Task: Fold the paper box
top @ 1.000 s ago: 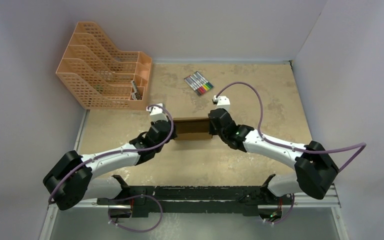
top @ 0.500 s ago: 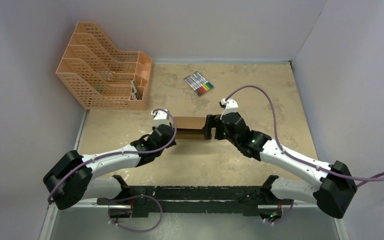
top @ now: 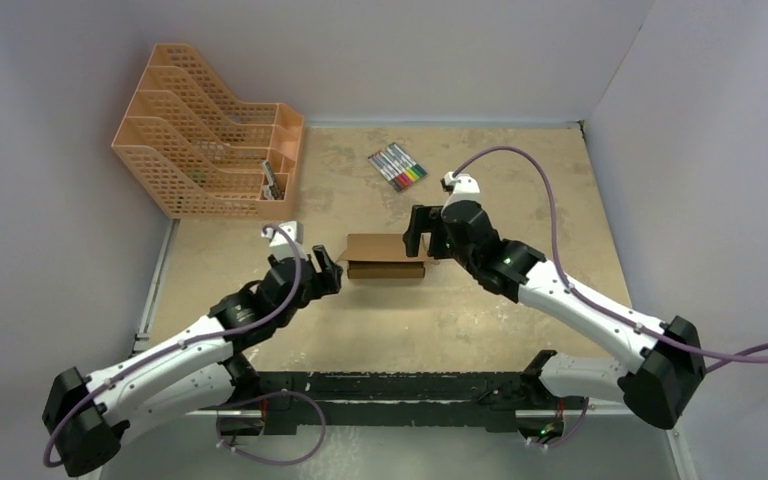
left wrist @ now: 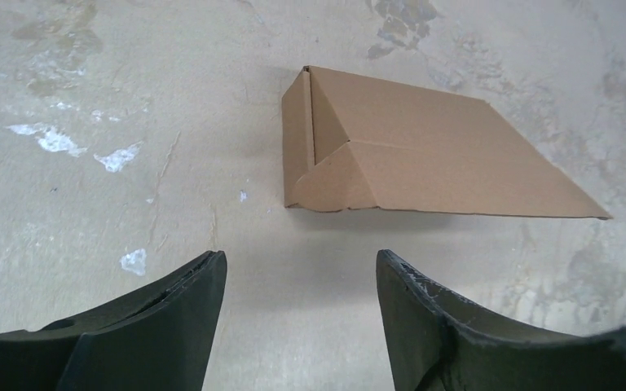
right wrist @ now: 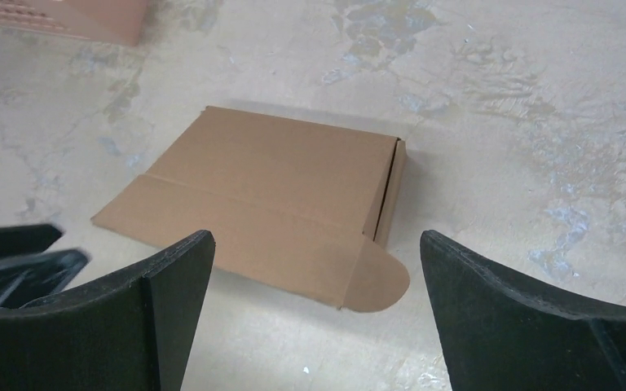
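Your bench (top: 520, 180) is a big tan top with pale stains, and it has grey walls around it. At the far left corner stands an orange mesh file rack (top: 205, 130). It is well apart from everything else. Your two arms reach in from the near edge, one from the left and one from the right, and they point at each other across the middle. Between them lies the paper box (top: 387, 256). It is plain brown, low and not yet shut, and it sits flat on the bench near the middle. A round tab sticks out at the end closest to your right arm. Your left pincer (left wrist: 297, 259) is just to the left of the box. Its two dark fingers are spread wide, with only bare bench between them, and they do not touch the box. Your right pincer (right wrist: 316, 236) is at the right end of the box. It is spread very wide too, and it grips nothing. Far behind the box lies a small row of markers (top: 398, 166) with coloured caps.
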Action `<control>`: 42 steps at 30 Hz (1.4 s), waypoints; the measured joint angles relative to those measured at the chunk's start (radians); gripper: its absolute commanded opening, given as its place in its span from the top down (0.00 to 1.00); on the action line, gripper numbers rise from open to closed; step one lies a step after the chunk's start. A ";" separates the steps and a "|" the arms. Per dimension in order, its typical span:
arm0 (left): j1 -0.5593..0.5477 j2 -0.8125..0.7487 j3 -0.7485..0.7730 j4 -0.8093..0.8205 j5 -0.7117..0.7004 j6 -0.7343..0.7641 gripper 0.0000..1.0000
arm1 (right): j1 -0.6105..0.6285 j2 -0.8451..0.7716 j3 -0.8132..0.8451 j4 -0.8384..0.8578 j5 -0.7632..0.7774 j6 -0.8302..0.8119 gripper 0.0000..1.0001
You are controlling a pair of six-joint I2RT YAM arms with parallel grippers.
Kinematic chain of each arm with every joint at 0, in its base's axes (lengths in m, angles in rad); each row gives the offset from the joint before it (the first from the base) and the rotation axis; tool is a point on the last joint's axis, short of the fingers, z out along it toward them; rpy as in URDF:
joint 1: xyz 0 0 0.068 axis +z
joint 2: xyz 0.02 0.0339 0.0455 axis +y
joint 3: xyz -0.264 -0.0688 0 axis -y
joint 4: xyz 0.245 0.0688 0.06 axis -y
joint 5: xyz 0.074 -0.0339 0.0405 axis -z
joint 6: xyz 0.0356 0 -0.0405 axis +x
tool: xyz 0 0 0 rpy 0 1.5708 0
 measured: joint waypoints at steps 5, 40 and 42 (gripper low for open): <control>0.000 -0.111 0.033 -0.141 -0.001 -0.079 0.25 | -0.033 0.103 0.019 -0.004 -0.002 0.016 0.01; 0.228 0.442 0.044 0.084 0.385 -0.052 0.57 | -0.048 0.280 -0.261 0.190 -0.140 0.030 0.03; 0.228 0.441 0.045 0.082 0.385 -0.051 0.52 | -0.048 0.268 -0.261 0.187 -0.146 0.023 0.02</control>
